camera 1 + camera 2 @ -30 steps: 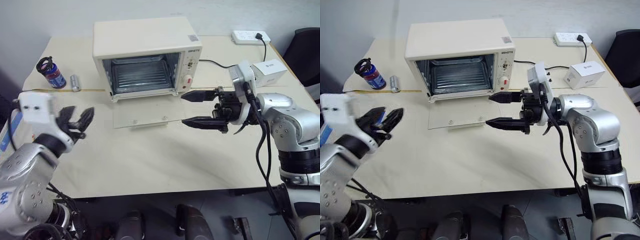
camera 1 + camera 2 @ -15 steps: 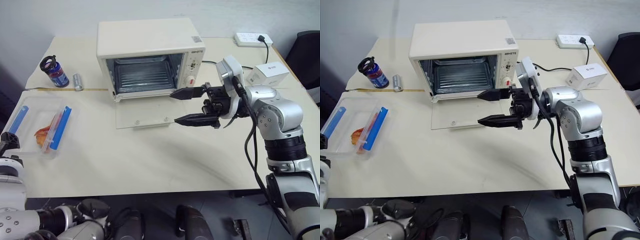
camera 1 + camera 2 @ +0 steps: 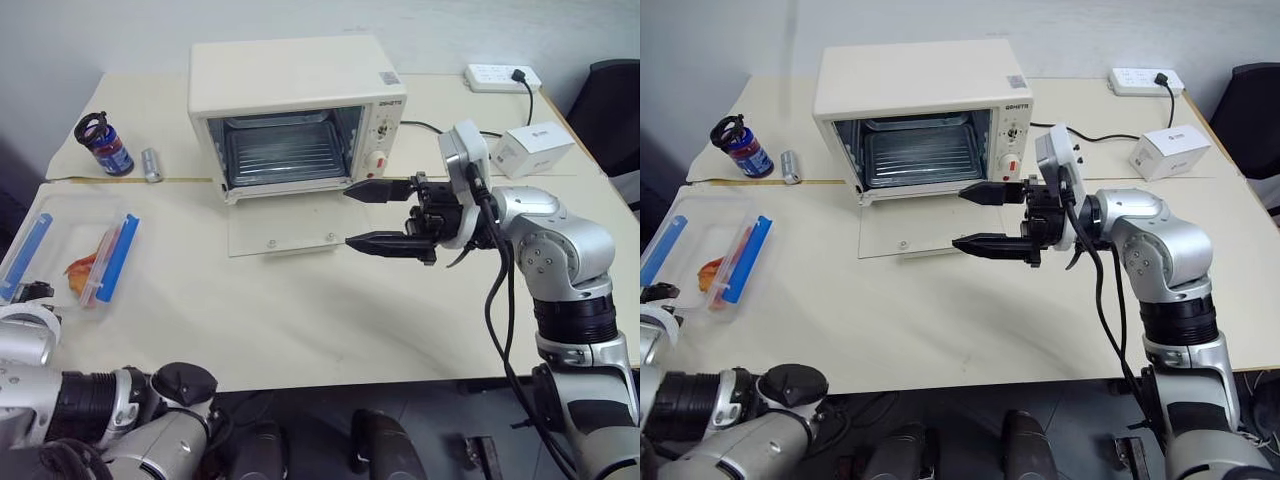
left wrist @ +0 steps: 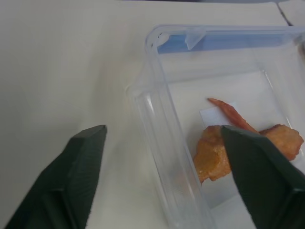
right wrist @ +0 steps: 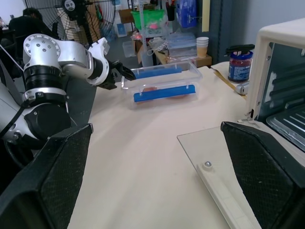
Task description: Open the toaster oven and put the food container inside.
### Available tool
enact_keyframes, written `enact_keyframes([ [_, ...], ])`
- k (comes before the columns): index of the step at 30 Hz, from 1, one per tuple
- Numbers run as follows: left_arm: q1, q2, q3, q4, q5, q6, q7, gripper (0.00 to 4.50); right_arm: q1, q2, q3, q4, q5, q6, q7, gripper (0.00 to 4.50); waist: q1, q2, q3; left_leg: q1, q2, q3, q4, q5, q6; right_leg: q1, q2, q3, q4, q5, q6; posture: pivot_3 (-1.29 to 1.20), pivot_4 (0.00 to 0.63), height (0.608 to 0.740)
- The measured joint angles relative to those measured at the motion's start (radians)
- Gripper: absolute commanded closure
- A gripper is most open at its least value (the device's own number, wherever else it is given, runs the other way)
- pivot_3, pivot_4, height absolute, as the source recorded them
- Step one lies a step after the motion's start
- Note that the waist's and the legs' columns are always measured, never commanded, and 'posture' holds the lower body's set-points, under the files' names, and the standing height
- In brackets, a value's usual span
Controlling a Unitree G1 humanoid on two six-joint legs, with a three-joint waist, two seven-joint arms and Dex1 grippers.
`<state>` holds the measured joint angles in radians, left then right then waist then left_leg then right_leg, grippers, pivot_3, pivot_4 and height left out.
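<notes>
At the frame's left edge I have the left gripper (image 4: 157,181) spread wide, holding nothing, astride the food container's (image 3: 70,250) near wall, its long axis toward the frame's top.

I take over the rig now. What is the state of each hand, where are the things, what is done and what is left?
Left hand: open, its fingers either side of the food container's near wall, not closed on it.
Right hand: open, empty, held over the lowered glass door.
Toaster oven: door flat on the table, rack bare.
Done: oven opened.
Left: grasp the container, carry it over, slide it inside.
</notes>
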<state>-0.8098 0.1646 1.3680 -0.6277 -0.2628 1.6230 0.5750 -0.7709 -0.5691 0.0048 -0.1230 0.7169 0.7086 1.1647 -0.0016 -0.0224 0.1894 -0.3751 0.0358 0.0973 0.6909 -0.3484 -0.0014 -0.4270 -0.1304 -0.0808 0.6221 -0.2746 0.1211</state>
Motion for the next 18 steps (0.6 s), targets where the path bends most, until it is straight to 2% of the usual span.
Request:
enact_keyframes([
  [8, -0.011, 0.027, -0.012, 0.036, 0.107, 0.0, -0.047, 3.87, 0.024, -0.033, -0.016, -0.036, 0.018, 0.02, -0.037, 0.0, -0.004, 0.0, 0.0, 0.0, 0.001, 0.002, -0.001, 0.0, -0.001, -0.001, 0.0, 0.0, 0.0, 0.0, 0.0, 0.0, 0.15, 0.74],
  [10, -0.003, 0.036, -0.02, 0.051, 0.128, 0.001, -0.066, 4.35, 0.027, -0.048, -0.016, -0.036, 0.028, 0.04, -0.041, 0.0, -0.003, 0.0, 0.0, 0.0, 0.001, 0.003, -0.001, 0.0, -0.001, -0.002, 0.0, 0.0, 0.0, 0.0, 0.0, 0.0, 0.15, 0.74],
  [14, 0.095, 0.098, -0.093, 0.077, 0.124, 0.001, -0.15, 4.42, 0.034, -0.094, -0.029, -0.044, 0.066, 0.089, -0.035, 0.0, -0.003, 0.0, 0.0, 0.0, 0.001, 0.002, -0.001, 0.0, -0.001, -0.002, 0.0, 0.0, 0.0, 0.0, 0.0, 0.0, 0.15, 0.74],
  [16, 0.174, 0.163, -0.15, 0.097, 0.087, 0.002, -0.222, 4.42, 0.051, -0.121, -0.049, -0.055, 0.075, 0.098, -0.026, 0.0, -0.002, -0.001, 0.0, 0.0, 0.002, 0.002, -0.002, -0.001, -0.001, -0.002, 0.0, 0.0, 0.0, 0.0, 0.0, 0.0, 0.15, 0.74],
  [18, 0.251, 0.252, -0.213, 0.111, -0.008, 0.002, -0.328, 4.42, 0.07, -0.148, -0.058, -0.068, 0.073, 0.095, -0.022, 0.0, -0.002, -0.003, 0.0, 0.0, 0.002, 0.002, -0.001, -0.001, -0.001, -0.002, 0.0, 0.0, 0.0, 0.0, 0.0, 0.0, 0.15, 0.74],
])
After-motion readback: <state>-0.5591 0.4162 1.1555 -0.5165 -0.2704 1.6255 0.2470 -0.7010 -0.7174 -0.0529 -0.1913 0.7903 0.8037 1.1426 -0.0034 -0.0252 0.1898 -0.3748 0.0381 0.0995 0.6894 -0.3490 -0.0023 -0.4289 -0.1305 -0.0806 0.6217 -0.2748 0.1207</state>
